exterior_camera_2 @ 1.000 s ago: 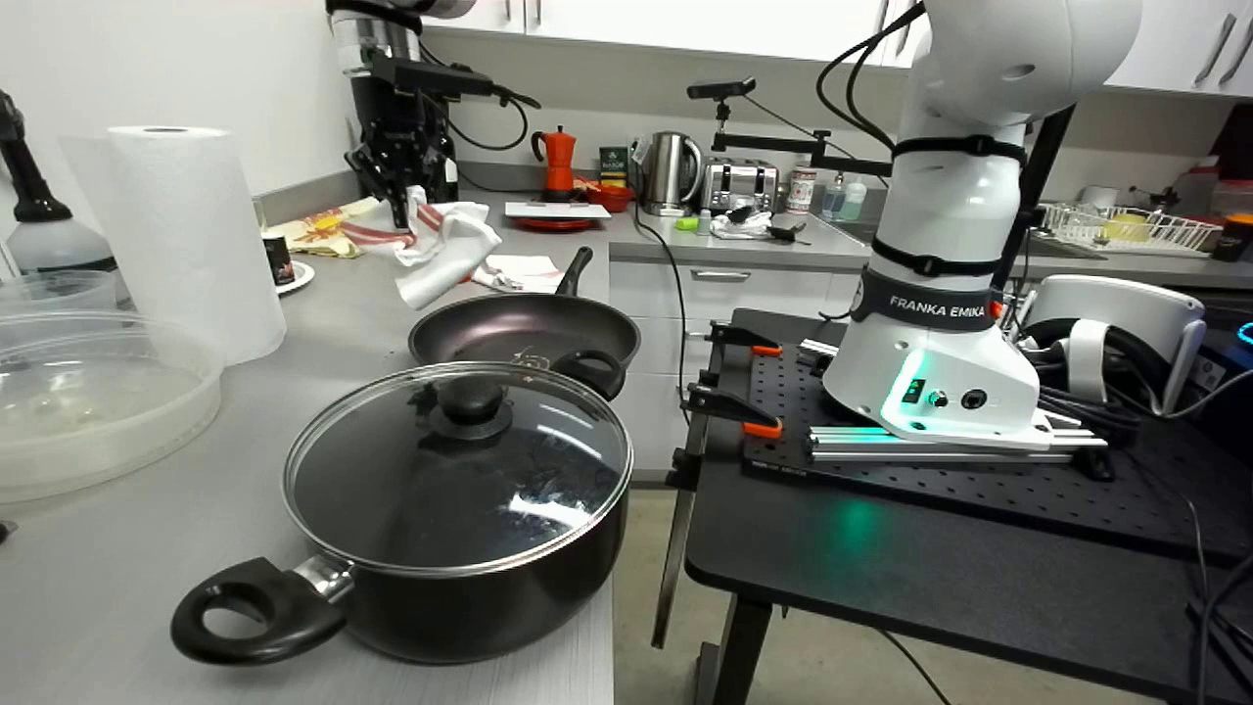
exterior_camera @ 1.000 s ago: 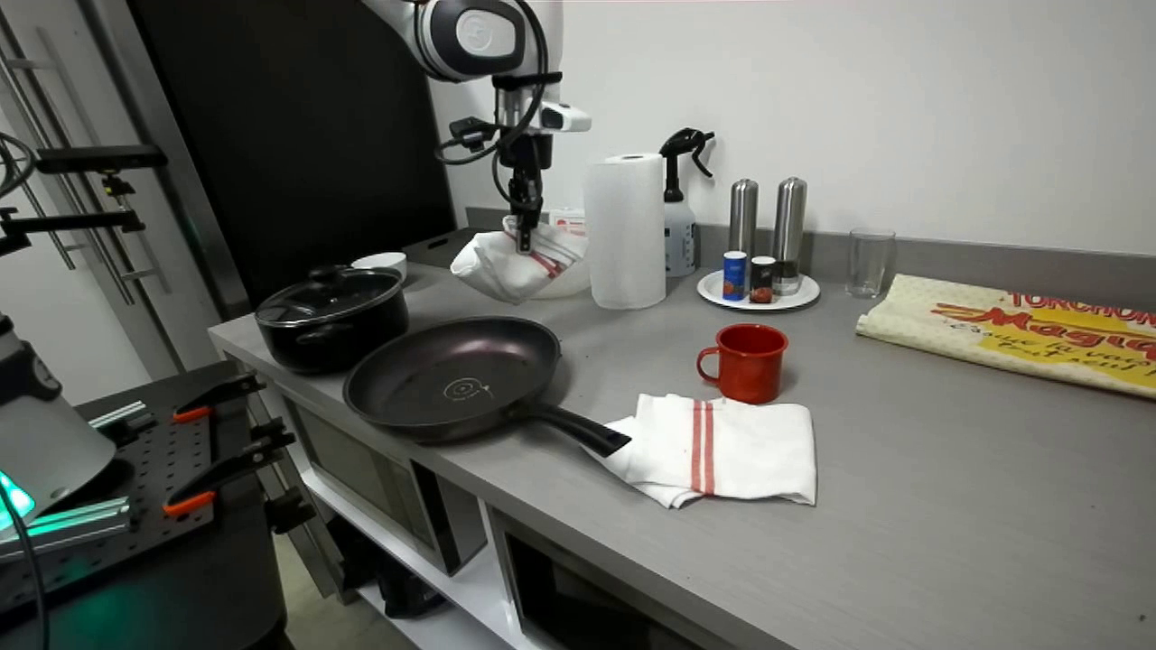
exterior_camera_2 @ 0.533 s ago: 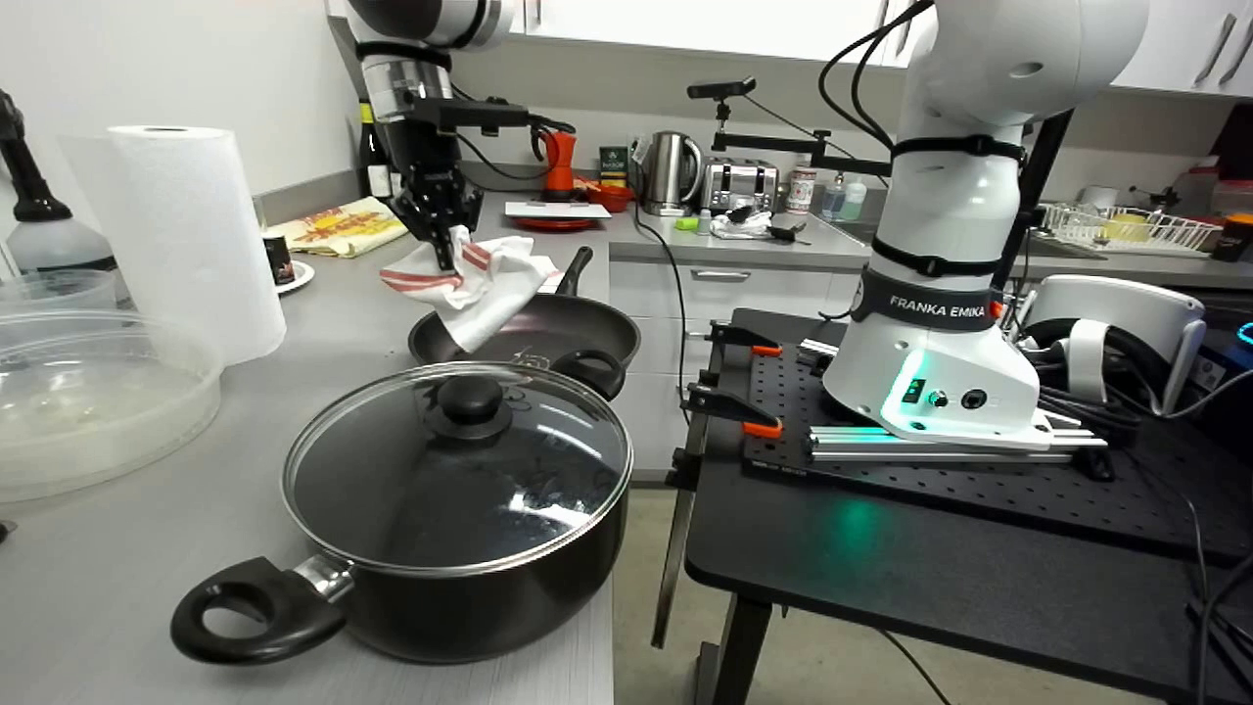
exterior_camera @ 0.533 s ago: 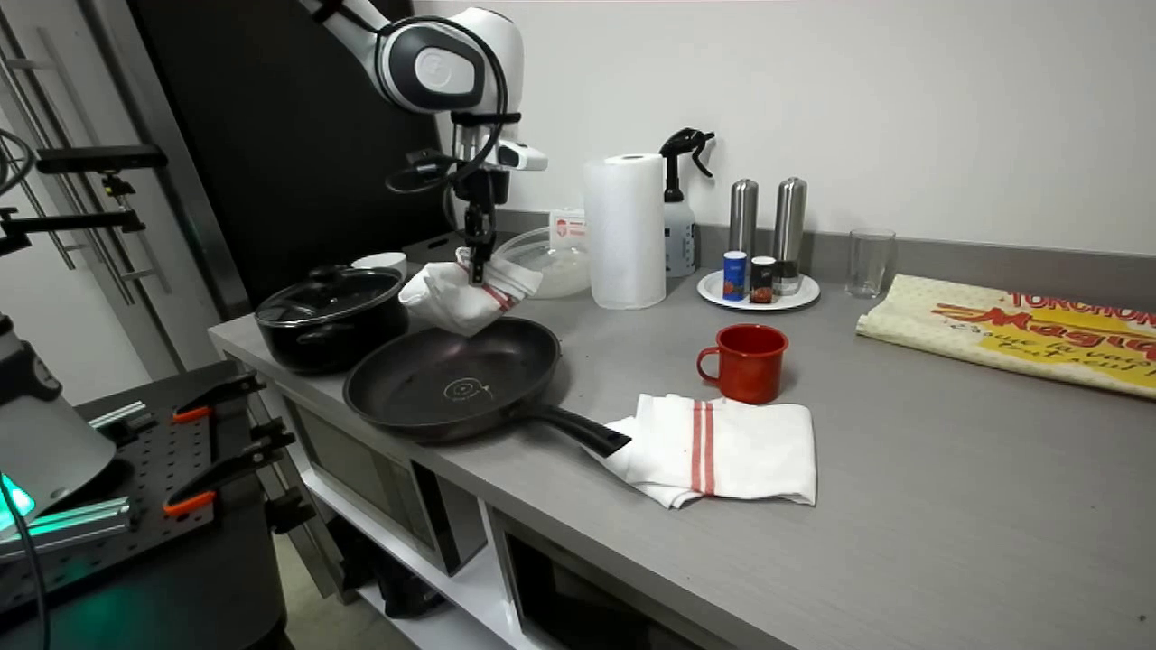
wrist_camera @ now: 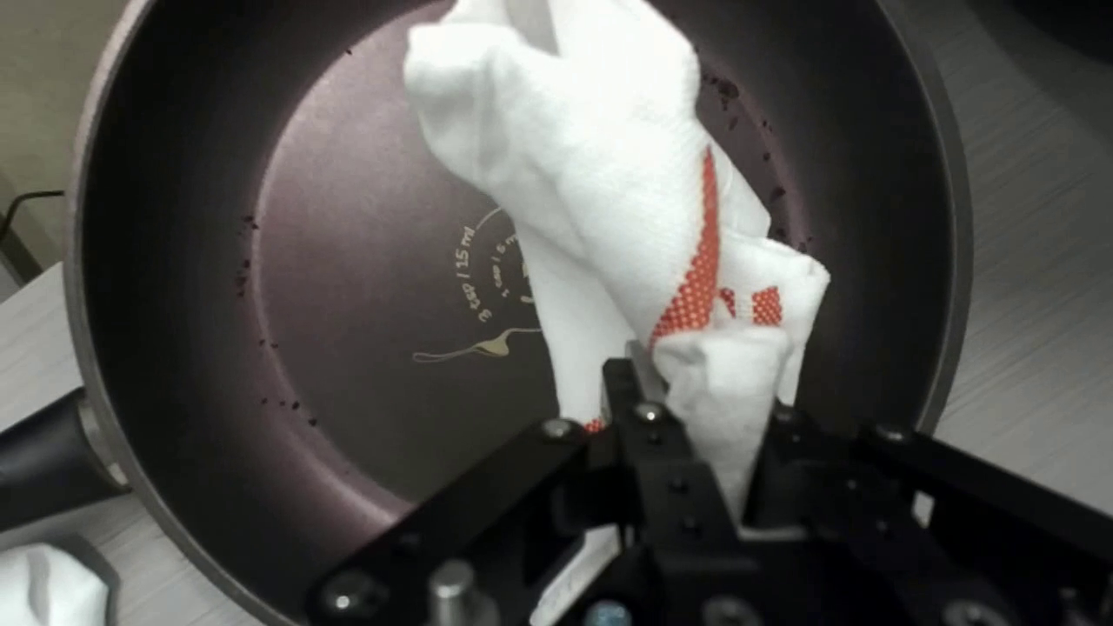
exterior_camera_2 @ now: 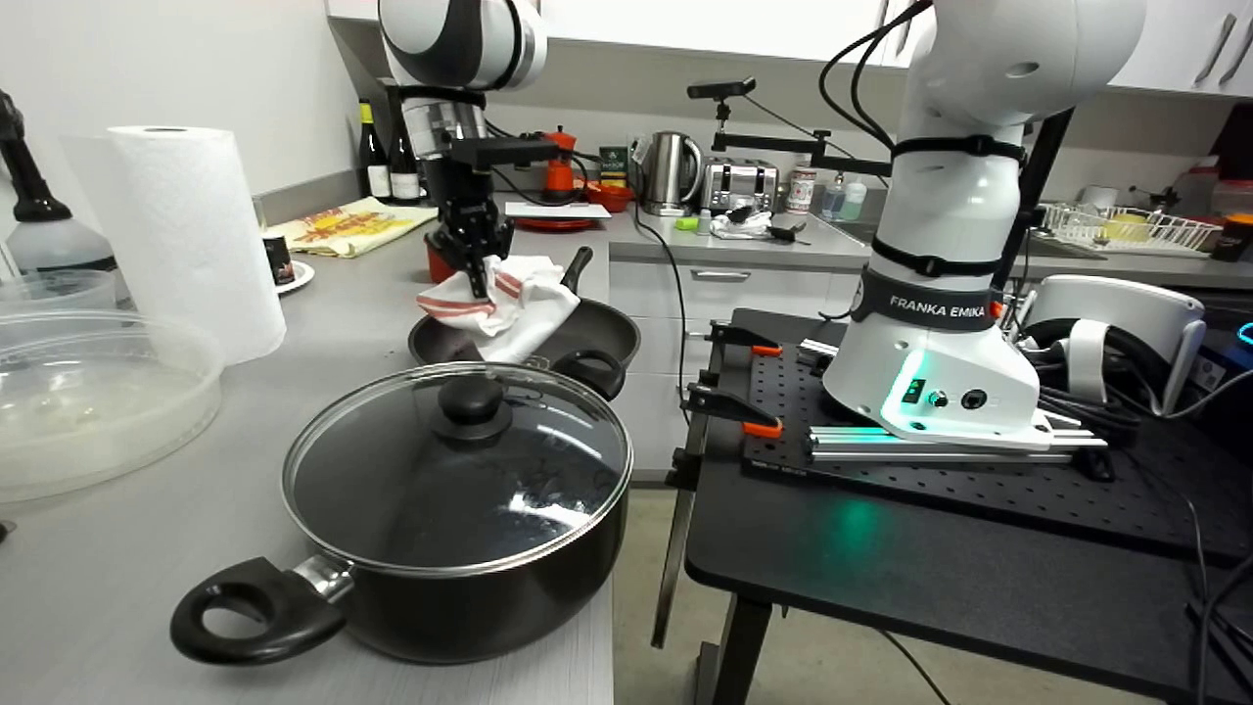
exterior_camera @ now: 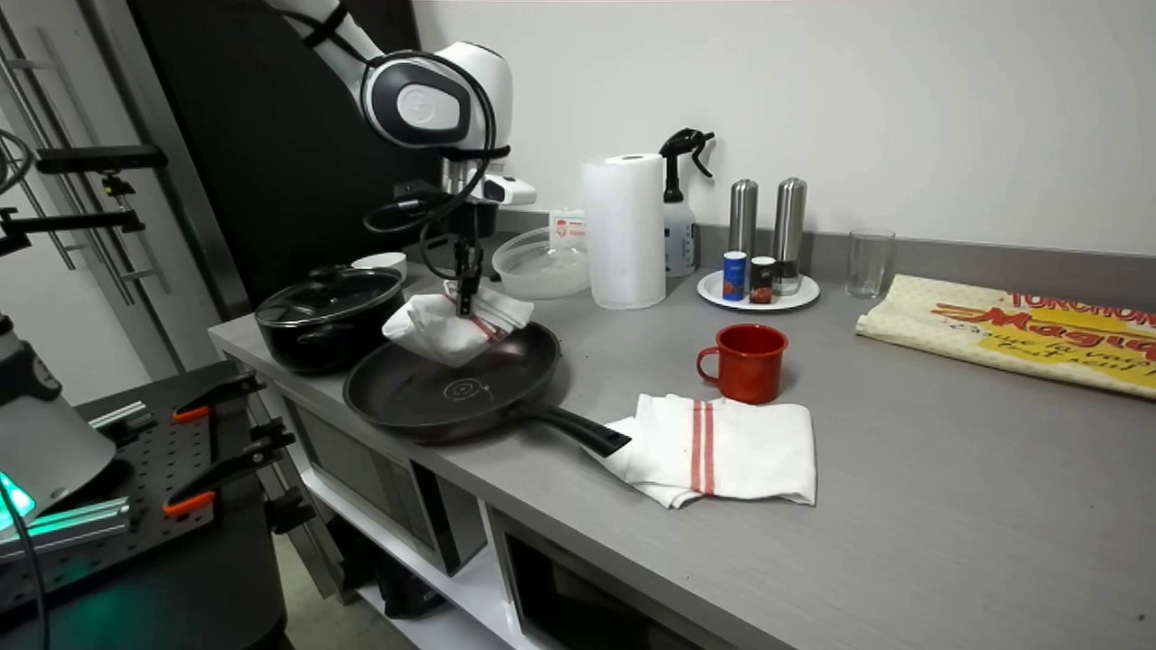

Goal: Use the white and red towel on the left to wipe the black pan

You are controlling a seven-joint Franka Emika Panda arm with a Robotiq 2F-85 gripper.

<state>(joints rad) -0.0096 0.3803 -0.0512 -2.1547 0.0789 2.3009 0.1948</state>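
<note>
Brought the towel (exterior_camera: 432, 329) lower than moments before, clenched in the gripper (exterior_camera: 466, 309), over the pan (exterior_camera: 411, 397). Saw grey counter (exterior_camera: 948, 515) beneath, a pot (exterior_camera: 312, 350) just beside the pan, a mug (exterior_camera: 754, 366) just beside a folded cloth (exterior_camera: 759, 451); farther off, a kettle (exterior_camera_2: 668, 174) and toaster (exterior_camera_2: 741, 186) below white cupboards (exterior_camera_2: 675, 27).

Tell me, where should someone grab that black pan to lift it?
Probably the handle of the black pan, coming from above and closing across it: it juts out sideways, long and narrow, while the pan itself is far wider.
</note>
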